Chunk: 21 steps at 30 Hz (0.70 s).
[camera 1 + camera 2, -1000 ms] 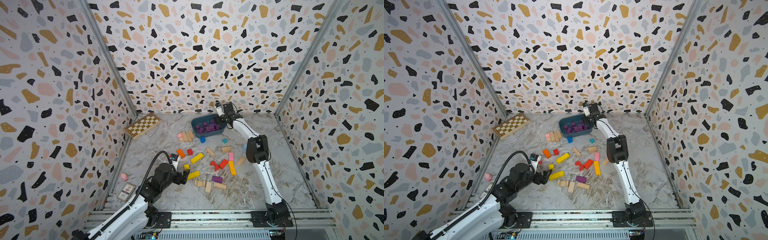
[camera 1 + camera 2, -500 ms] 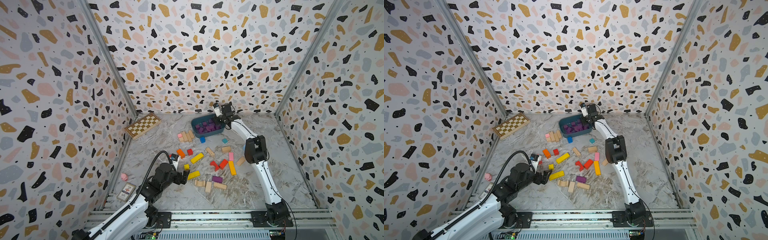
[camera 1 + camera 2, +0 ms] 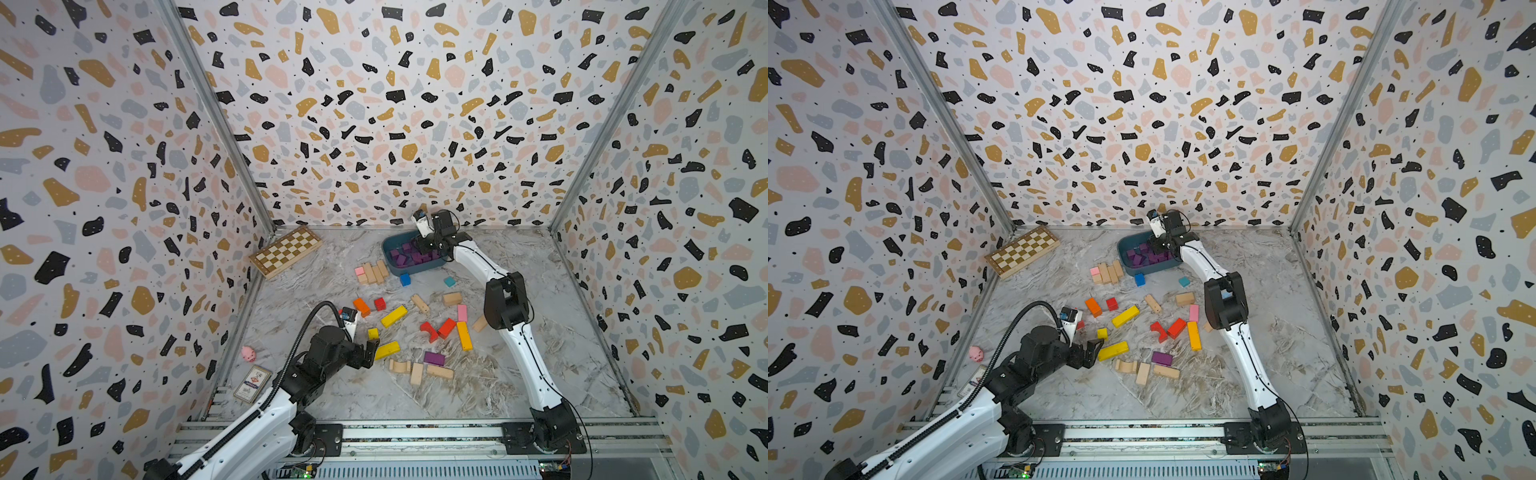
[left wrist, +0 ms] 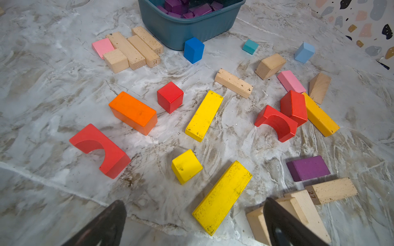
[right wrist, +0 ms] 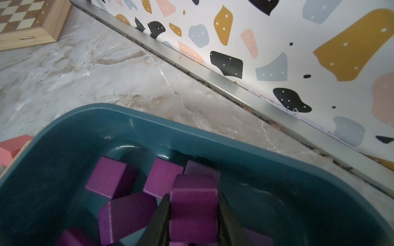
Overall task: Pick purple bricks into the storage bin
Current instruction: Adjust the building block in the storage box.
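Note:
The storage bin [image 3: 388, 255] [image 3: 1124, 255] [image 4: 187, 29], a dark teal tub, stands at the back of the table with several purple bricks [image 3: 405, 258] [image 3: 1140, 258] [image 4: 202, 9] in it. My right gripper [image 3: 424, 247] [image 3: 1158, 247] [image 5: 194, 213] hangs inside the bin, shut on a purple brick [image 5: 193, 185] just above the pile. One more purple brick [image 3: 434, 358] [image 3: 1161, 358] [image 4: 308, 168] lies loose on the table at the front. My left gripper [image 3: 372, 351] [image 3: 1094, 351] [image 4: 194, 203] is open and holds nothing, low over the table beside a yellow bar [image 3: 387, 350] [image 4: 222, 197].
Red, orange, yellow, pink, blue and plain wooden blocks [image 3: 446, 327] are scattered over the middle of the table. A wooden chessboard [image 3: 286, 250] lies at the back left. A pink pig toy [image 3: 248, 353] and a card box [image 3: 252, 384] sit by the left wall.
My right gripper has moved left over the bin and down into it, still holding the purple brick. The left arm has not moved.

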Each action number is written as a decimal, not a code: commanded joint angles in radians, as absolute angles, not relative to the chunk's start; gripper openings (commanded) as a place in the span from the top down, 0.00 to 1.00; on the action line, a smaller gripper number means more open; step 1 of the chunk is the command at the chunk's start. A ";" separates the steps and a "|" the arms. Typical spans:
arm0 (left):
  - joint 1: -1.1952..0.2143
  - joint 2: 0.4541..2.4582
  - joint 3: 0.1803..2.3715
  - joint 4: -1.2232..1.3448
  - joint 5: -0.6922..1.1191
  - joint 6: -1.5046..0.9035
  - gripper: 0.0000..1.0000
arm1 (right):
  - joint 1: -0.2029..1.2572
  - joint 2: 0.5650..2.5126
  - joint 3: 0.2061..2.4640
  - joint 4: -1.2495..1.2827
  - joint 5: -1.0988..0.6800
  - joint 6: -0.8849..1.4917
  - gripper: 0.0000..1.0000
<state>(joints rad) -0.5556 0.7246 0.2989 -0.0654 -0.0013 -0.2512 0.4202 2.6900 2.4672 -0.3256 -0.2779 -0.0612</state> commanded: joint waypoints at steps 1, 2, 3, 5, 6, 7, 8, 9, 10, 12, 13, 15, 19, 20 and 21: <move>-0.552 0.715 0.299 -0.025 -0.007 -0.252 0.01 | 0.416 2.579 2.461 -0.333 -0.270 -0.069 1.00; -0.553 0.715 0.298 -0.025 -0.008 -0.252 0.01 | 0.414 2.574 2.459 -0.332 -0.265 -0.069 1.00; -0.553 0.713 0.298 -0.025 -0.008 -0.252 0.01 | 0.413 2.569 2.458 -0.331 -0.258 -0.067 1.00; -0.553 0.712 0.298 -0.025 -0.008 -0.252 0.01 | 0.410 2.566 2.458 -0.330 -0.243 -0.062 1.00; -0.553 0.713 0.298 -0.025 -0.008 -0.252 0.01 | 0.408 2.566 2.458 -0.329 -0.241 -0.060 1.00; -0.552 0.712 0.298 -0.025 -0.008 -0.252 0.01 | 0.405 2.567 2.457 -0.330 -0.237 -0.055 1.00; -0.553 0.710 0.298 -0.025 -0.008 -0.252 0.01 | 0.403 2.570 2.457 -0.330 -0.235 -0.051 1.00; -0.552 0.710 0.298 -0.025 -0.008 -0.252 0.01 | 0.401 2.574 2.457 -0.330 -0.231 -0.047 1.00; -0.553 0.708 0.296 -0.025 -0.008 -0.252 0.01 | 0.399 2.579 2.457 -0.332 -0.229 -0.044 1.00; -0.553 0.708 0.296 -0.025 -0.008 -0.252 0.01 | 0.395 2.589 2.457 -0.332 -0.220 -0.037 1.00; -0.553 0.709 0.296 -0.025 -0.008 -0.252 0.01 | 0.393 2.596 2.457 -0.332 -0.218 -0.033 1.00; -0.553 0.707 0.296 -0.025 -0.008 -0.252 0.01 | 0.389 2.605 2.457 -0.330 -0.216 -0.027 1.00; -0.553 0.707 0.296 -0.025 -0.008 -0.252 0.01 | 0.374 2.624 2.468 -0.315 -0.214 -0.026 0.99; -0.553 0.707 0.296 -0.024 -0.007 -0.252 0.01 | 0.369 2.631 2.475 -0.316 -0.216 -0.027 0.99; -0.553 0.709 0.296 -0.023 -0.008 -0.252 0.01 | 0.366 2.636 2.484 -0.317 -0.222 -0.028 0.99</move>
<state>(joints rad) -0.5556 0.7174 0.2989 -0.0650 -0.0017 -0.2512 0.3786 2.6488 2.4561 -0.3264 -0.2234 -0.0406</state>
